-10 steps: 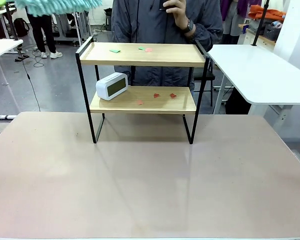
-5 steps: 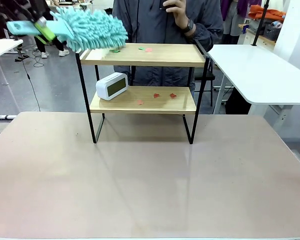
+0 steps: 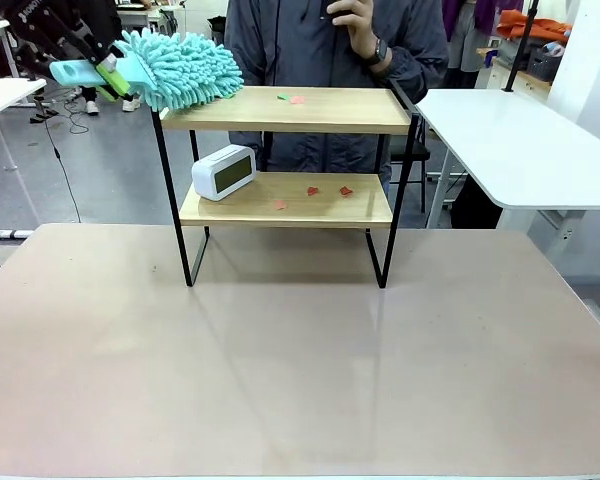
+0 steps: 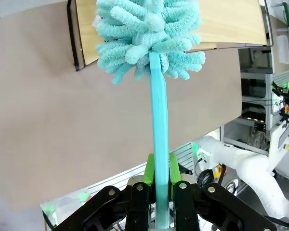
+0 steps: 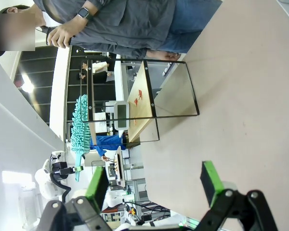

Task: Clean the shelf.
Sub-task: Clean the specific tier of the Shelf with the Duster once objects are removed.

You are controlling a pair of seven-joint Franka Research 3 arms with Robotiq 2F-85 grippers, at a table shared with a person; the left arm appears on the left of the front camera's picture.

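shelf [image 3: 320, 112] long axis l-r, duster [image 3: 185, 68] pts r

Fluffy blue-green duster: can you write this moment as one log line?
left hand: shut on teal fluffy duster | duster head: at left end of black-framed wooden shelf top board | right hand: open, empty

A white clock [image 3: 224, 171] stands angled at the left end of the lower board [image 3: 365, 212]. Three red scraps [image 3: 312, 191] lie spread mid-board to its right. A green scrap [image 3: 282, 97] and a pink scrap [image 3: 297, 100] lie just beside each other near the middle of the top board [image 3: 360, 118], toward its far edge. Behind stands a person [image 3: 280, 45] in a grey jacket. A white table [image 3: 520, 140] stands off the far right corner of the worktop [image 3: 300, 360].
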